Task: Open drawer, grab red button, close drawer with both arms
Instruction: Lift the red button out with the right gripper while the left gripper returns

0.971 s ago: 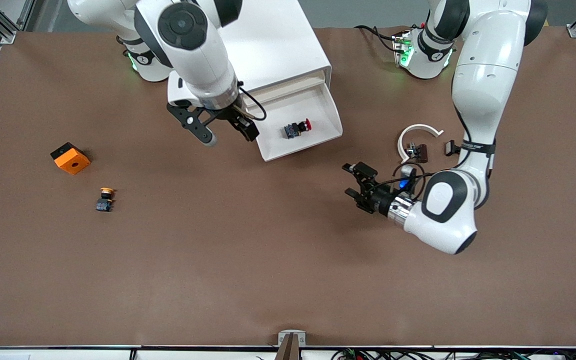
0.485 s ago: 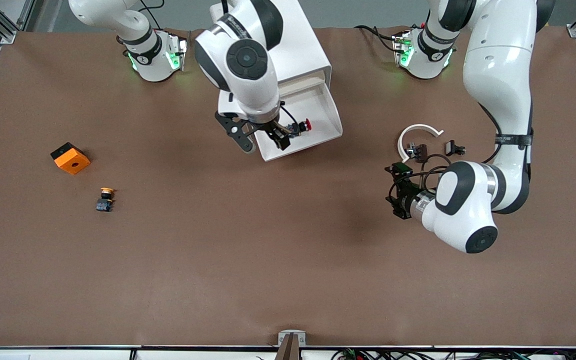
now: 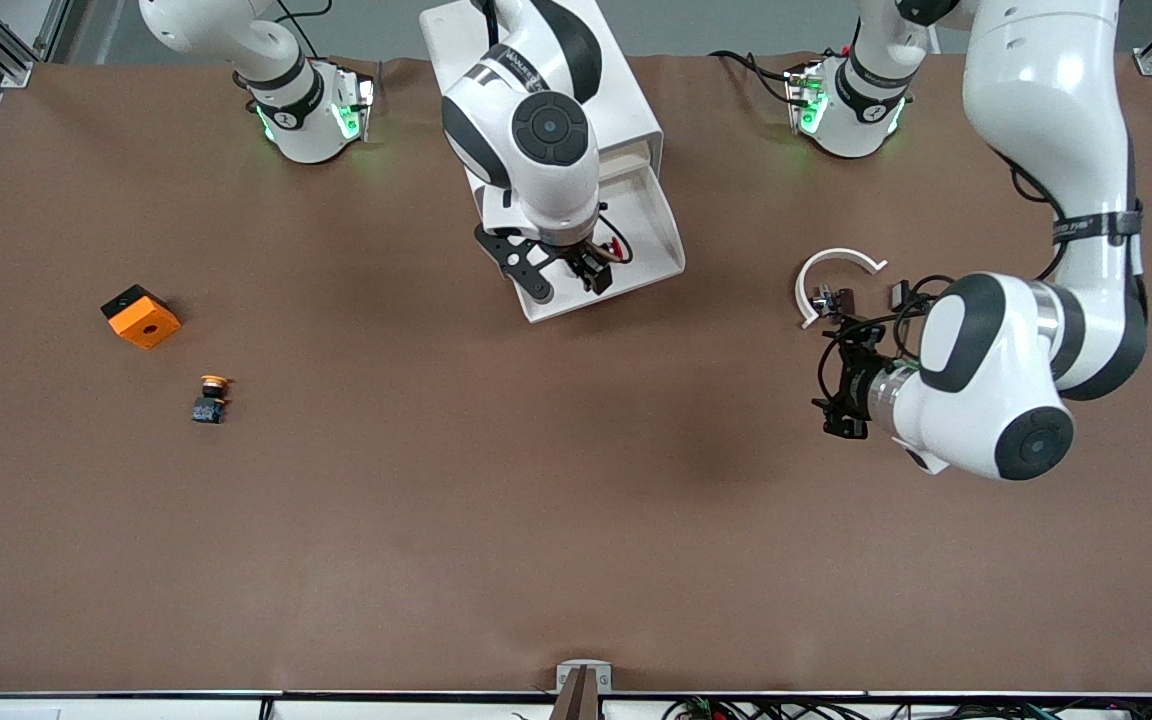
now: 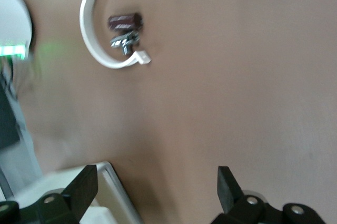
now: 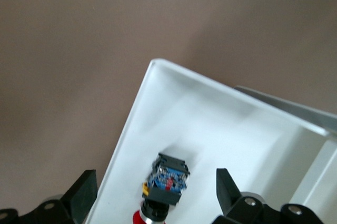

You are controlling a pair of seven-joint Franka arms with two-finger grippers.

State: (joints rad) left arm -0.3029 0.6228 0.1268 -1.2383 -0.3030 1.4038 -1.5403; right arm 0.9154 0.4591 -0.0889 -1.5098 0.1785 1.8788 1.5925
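The right gripper point(image 3: 568, 279) moved from the table beside the drawer point(image 3: 671, 262) to over the drawer's front corner, above the button point(image 5: 167, 181), jaws spread throughout. The left gripper point(image 3: 841, 375) swung back from near the drawer's side toward the left arm's end of the table, still moving near the white curved piece point(image 3: 829, 274).
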